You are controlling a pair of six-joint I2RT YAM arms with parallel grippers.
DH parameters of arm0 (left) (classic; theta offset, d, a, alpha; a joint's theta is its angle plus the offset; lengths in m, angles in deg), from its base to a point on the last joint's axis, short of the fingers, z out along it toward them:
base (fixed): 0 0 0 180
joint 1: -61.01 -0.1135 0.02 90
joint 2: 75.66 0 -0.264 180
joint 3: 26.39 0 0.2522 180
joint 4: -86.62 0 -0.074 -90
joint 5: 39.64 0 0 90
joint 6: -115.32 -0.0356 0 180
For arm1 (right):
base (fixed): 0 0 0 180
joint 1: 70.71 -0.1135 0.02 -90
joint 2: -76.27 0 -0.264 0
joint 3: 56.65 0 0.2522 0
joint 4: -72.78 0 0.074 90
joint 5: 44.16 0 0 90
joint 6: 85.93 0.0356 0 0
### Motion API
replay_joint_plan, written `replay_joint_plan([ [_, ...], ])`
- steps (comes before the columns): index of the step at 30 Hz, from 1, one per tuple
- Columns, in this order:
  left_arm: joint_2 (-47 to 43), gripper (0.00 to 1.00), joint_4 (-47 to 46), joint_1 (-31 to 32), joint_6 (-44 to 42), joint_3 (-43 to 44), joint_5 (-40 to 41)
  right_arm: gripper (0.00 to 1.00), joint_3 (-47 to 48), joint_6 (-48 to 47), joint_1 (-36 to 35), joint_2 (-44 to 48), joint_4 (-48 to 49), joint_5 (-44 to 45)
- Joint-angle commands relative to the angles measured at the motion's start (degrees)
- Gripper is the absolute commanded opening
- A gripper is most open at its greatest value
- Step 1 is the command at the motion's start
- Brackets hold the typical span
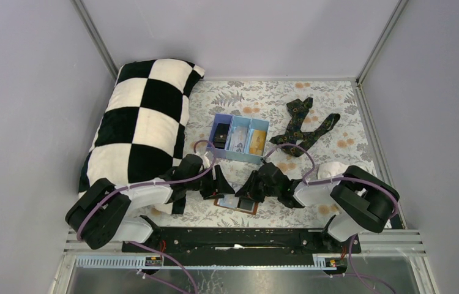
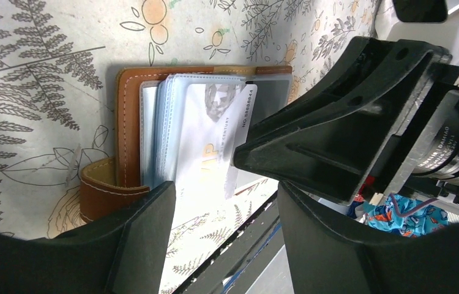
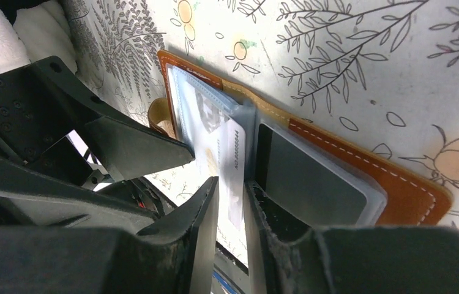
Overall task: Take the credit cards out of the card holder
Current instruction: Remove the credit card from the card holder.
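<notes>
The brown leather card holder [image 1: 236,204] lies open at the table's near edge, between my two grippers. A pale credit card [image 2: 205,141] sticks out of its blue-grey sleeves [image 2: 163,128] toward the near edge. My right gripper [image 3: 231,182] has its jaws a narrow gap apart, and that card [image 3: 233,153] shows in the gap. A dark grey card [image 3: 309,177] sits in the holder's other half. My left gripper [image 2: 226,187] is open at the holder's [image 2: 126,122] edge, one finger [image 2: 135,239] beside the snap strap [image 2: 101,190].
A light blue tray [image 1: 242,117] behind the holder contains a gold-orange card [image 1: 256,142], a pale one and a black one [image 1: 220,139]. A dark patterned necktie [image 1: 303,125] lies at the back right. A black-and-white checked pillow [image 1: 144,122] fills the left side.
</notes>
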Motion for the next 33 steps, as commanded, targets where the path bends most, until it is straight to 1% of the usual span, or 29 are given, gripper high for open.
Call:
replay_joint_plan([
  [1,0.9,0.66,-2.8,-0.3,-0.1,-0.8,-0.2,0.27,-0.2,1.5,-0.3,-2.0,4.8,-1.2],
  [5,0.3,0.66,-2.4,-0.3,-0.3,-0.8,-0.2,0.19,0.1,1.4,-0.3,-1.7,4.5,-1.1],
  [8,-0.5,0.66,-1.1,-0.3,-0.7,-0.7,0.4,0.06,-0.1,0.8,-0.3,0.3,1.7,0.1],
  [9,-0.7,0.66,-0.7,-0.3,-0.8,-0.6,0.6,0.00,-0.2,0.3,-0.2,1.3,-0.1,0.6],
  [13,-1.0,0.66,0.7,-0.3,-1.4,-0.4,1.0,0.00,-1.9,-1.7,0.0,6.0,-5.9,2.1],
  [19,-0.3,0.66,0.4,-0.3,-1.5,-0.5,0.8,0.00,-5.7,-3.2,0.2,13.0,-11.1,3.5],
  [24,-0.7,0.66,0.6,-0.3,-1.4,0.3,0.7,0.00,-7.1,-4.4,0.6,18.4,-15.9,5.2],
  [30,-4.8,0.66,7.5,-0.3,-2.4,3.6,3.1,0.00,-4.5,-9.6,1.1,27.8,-24.8,8.8],
  [33,-9.2,0.67,7.7,-0.4,-2.5,4.6,2.1,0.00,-2.0,-13.1,1.1,31.6,-26.7,10.5],
])
